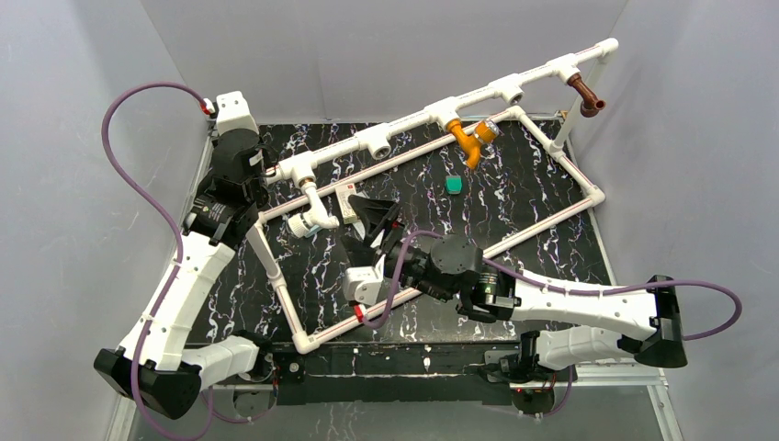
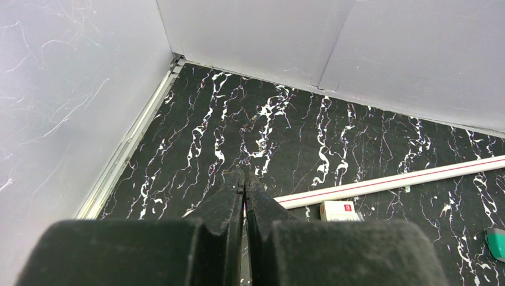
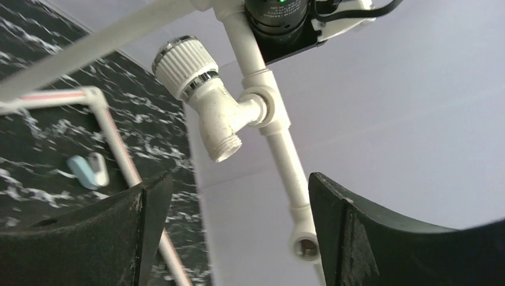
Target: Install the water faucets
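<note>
R fingers (image 3: 381,238) wide apart, empty, near white tap (image 3: 208,113) fitted on pipe frame (image 3: 280,143). L fingers (image 2: 229,202) together, empty, over worktop (image 2: 298,137). Also fitted: orange tap (image 1: 470,138), brown tap (image 1: 585,95).

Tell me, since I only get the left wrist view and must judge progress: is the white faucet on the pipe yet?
Observer: Yes, the white faucet is mounted on the pipe frame.
Operator: Is the right gripper holding it?
Observer: No, the right gripper is open, short of the faucet and touching nothing.
Operator: And the other two?
Observer: The orange faucet and the brown faucet hang from the same pipe frame, farther along.
</note>
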### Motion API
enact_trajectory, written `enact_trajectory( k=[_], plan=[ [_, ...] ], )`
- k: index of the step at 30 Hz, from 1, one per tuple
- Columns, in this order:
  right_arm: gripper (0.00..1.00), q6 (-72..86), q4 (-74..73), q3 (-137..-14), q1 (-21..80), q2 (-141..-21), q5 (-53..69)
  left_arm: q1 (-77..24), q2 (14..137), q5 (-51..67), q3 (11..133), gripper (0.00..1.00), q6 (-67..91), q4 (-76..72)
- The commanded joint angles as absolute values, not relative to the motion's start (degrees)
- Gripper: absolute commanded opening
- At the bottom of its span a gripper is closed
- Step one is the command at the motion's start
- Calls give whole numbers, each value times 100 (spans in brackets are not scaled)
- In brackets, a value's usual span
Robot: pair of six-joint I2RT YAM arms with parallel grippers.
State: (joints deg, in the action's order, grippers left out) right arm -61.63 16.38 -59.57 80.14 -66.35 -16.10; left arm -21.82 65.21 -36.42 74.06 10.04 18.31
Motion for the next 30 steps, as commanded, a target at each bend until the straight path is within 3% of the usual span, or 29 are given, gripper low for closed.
enact_trajectory(
  k=[1, 7, 18, 30],
  plan=[
    [91, -8440, 2031, -6166, 8007, -6709, -1756, -2276, 7095, -3315, 6761, 0, 1009, 3699],
    [92, -9774, 2091, -6282, 8016, -7055, -1787, -2287, 7058, -3297, 6758, 0, 1002, 3699],
    [88, -10376, 2446, -6705, 8030, -7834, -1759, -2308, 7084, -3233, 6789, 0, 1002, 3724],
    [67, -10042, 3050, -6575, 8030, -8180, -1815, -2355, 7128, -3186, 6782, 0, 1012, 3711]
  ],
)
